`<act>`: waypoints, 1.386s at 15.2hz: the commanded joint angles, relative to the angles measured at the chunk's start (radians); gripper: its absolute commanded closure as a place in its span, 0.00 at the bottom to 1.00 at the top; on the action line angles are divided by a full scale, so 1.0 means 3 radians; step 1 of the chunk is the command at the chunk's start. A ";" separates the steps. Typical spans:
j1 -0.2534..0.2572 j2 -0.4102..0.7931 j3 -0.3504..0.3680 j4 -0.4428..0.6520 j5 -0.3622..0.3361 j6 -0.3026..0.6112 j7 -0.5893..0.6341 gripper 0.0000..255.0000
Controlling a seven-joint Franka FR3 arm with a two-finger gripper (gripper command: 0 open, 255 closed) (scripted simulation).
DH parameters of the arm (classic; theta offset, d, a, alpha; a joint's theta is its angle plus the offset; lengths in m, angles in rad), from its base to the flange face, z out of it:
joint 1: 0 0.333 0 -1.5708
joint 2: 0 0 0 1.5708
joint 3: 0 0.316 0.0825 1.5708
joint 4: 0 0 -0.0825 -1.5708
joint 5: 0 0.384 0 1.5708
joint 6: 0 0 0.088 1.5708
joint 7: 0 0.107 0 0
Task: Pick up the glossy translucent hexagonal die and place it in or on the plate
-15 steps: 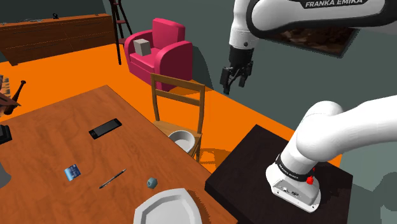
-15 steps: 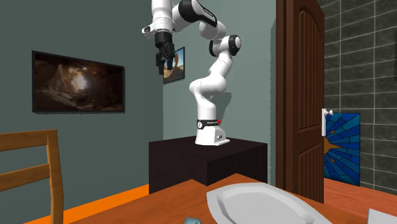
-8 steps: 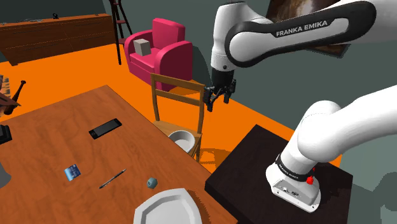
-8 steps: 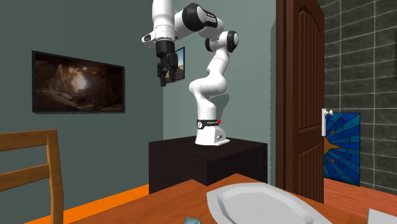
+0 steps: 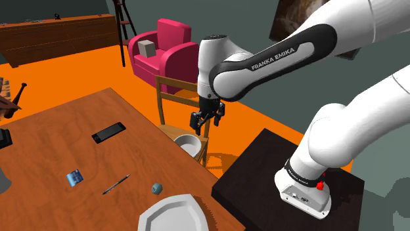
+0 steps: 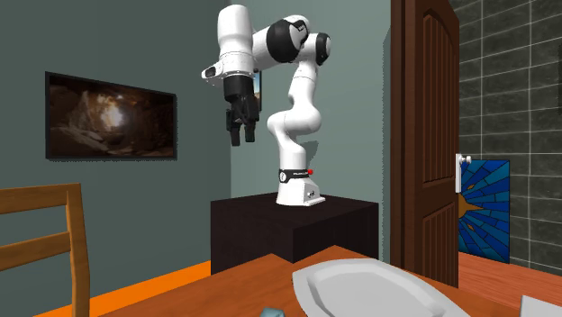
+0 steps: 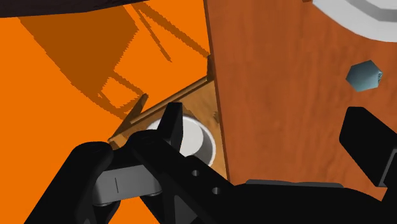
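Since the earlier frames, arm has swung down and leftward in the shoulder view; gripper (image 5: 206, 123) now hangs lower, over the wooden chair (image 5: 184, 100) rather than out above the orange floor. Die (image 5: 156, 188): small, grey-blue, hexagonal, lying on the wooden table (image 5: 59, 144) close to its right edge. It sits just beside the far-left rim of the pale plate (image 5: 174, 216), a small gap between them; the wrist view shows the die (image 7: 364, 76) and the plate (image 7: 366, 16) apart as well. Left of the die, a dark pen (image 5: 116, 184); further left, a small blue flat item (image 5: 74, 177); farther back on the table, a black phone (image 5: 108, 132). Gripper well apart from the die, off the table's right edge and pointing down, with a white bowl (image 5: 188, 142) on the chair seat below it. Fingers spread wide, nothing between them; in the wrist view the bowl (image 7: 191, 137) shows beside one finger. Black stand (image 5: 263, 170) to the near right of the table. Pink armchair (image 5: 164, 52) far behind the chair. Second exterior view: gripper (image 6: 244, 138) hanging in the air before a grey-green wall, plate (image 6: 378, 288) in the foreground.
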State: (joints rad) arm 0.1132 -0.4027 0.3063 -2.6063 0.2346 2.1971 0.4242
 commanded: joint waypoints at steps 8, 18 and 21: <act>0.0027 0.1225 0.0396 0.0324 -0.0247 0.0956 0.0640 0.00; 0.0457 0.2648 0.0222 0.1140 -0.1109 0.1542 0.1611 0.00; 0.0661 0.3037 0.0091 0.1469 -0.1254 0.1614 0.1799 0.00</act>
State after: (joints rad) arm 0.2933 0.4677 0.3473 -2.1994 -0.1264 2.6725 0.9469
